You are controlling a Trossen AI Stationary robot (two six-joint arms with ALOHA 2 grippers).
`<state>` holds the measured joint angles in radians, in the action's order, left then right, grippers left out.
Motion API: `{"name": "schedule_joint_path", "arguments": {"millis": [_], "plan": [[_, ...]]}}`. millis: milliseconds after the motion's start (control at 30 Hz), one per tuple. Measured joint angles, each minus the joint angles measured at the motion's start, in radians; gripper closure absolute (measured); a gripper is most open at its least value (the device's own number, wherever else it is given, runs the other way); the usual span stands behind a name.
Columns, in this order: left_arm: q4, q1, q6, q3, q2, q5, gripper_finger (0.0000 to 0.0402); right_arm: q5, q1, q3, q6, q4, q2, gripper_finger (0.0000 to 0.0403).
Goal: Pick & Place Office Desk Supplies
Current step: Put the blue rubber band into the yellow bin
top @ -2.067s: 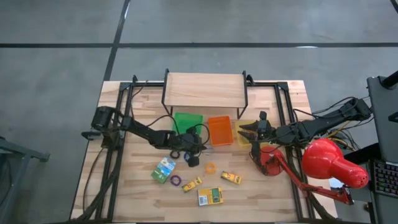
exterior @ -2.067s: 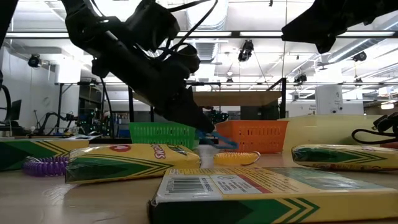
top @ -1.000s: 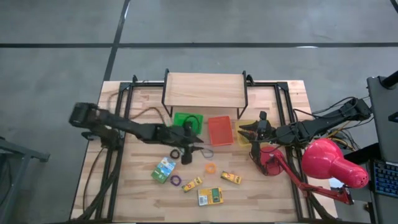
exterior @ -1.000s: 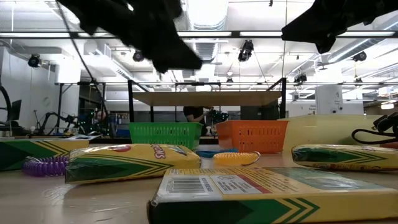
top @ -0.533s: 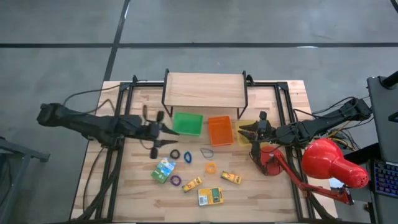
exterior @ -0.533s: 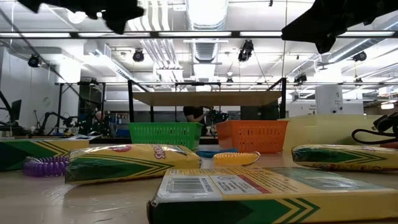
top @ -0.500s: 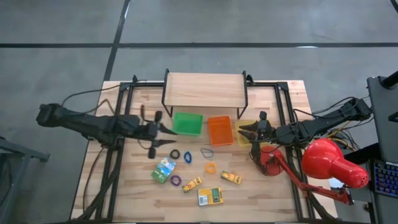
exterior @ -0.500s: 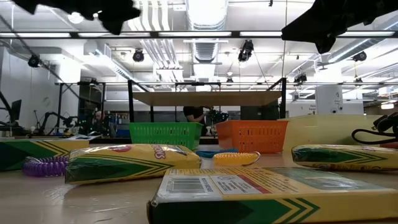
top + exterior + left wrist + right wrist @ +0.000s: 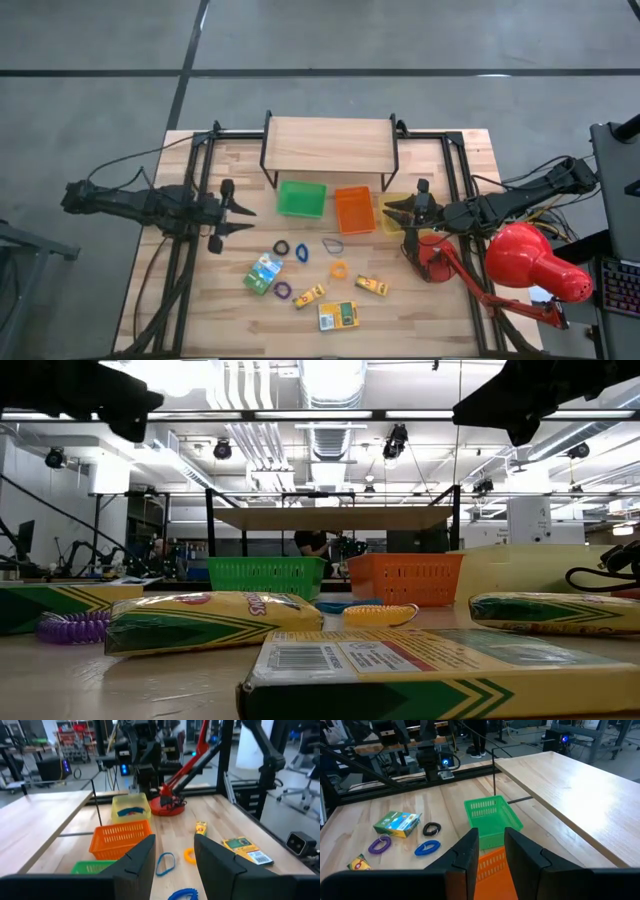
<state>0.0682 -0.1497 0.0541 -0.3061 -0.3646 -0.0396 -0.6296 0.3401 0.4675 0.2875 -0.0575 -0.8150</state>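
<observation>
Rubber bands lie loose on the table's middle: black [image 9: 281, 247], blue [image 9: 301, 252], a second blue loop [image 9: 332, 244], orange [image 9: 339, 268] and purple [image 9: 283, 290]. Around them lie a green box [image 9: 263, 272], two narrow yellow boxes [image 9: 309, 296] [image 9: 372, 286] and a yellow-green box [image 9: 338, 316]. My left gripper [image 9: 232, 218] hovers open at the table's left side, well clear of them, with nothing between its fingers [image 9: 135, 865]. My right gripper [image 9: 390, 213] hangs open and empty over the yellow tray [image 9: 393, 226].
Green [image 9: 302, 198], orange [image 9: 353, 209] and yellow trays stand in a row before a raised wooden shelf [image 9: 330, 145]. A blue band [image 9: 131, 811] lies in the yellow tray. The red lamp [image 9: 530, 262] and its base [image 9: 430, 260] fill the right side.
My left gripper has drawn back from over the bands near the green tray toward the table's left edge, rising a lot and tipping nearer to level. A blue band that was at its fingertips now lies on the table; the other bands and the boxes lie where they were.
</observation>
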Motion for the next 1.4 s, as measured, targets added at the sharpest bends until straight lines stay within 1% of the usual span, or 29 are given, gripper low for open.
{"name": "schedule_joint_path", "arguments": {"millis": [133, 233, 500, 733, 1000, 1400], "plan": [[0.002, 0.0, -0.002, 0.048, 0.08, 0.0, 0.026, 0.0, 0.0, 0.0, 0.0, 0.0, 0.0, 0.0319], [0.009, 0.0, -0.002, 0.053, 0.108, 0.0, 0.0261, 0.0, 0.0, 0.0, 0.0, 0.0, 0.0, 0.0324], [0.012, 0.0, -0.004, 0.052, 0.101, 0.0, 0.0259, 0.0, 0.0, 0.0, 0.0, 0.0, 0.0, 0.0329], [0.012, 0.0, -0.094, 0.052, 0.1, 0.0, 0.0261, 0.0, 0.0, 0.0, 0.0, 0.0, 0.0, 0.032], [0.012, 0.0, -0.108, 0.051, 0.1, 0.0, 0.0261, 0.0, 0.0, 0.0, 0.0, 0.0, 0.0, 0.0313], [0.012, 0.0, -0.108, 0.05, 0.1, 0.0, 0.0261, 0.0, 0.0, 0.0, 0.0, 0.0, 0.0, 0.0331]]}}
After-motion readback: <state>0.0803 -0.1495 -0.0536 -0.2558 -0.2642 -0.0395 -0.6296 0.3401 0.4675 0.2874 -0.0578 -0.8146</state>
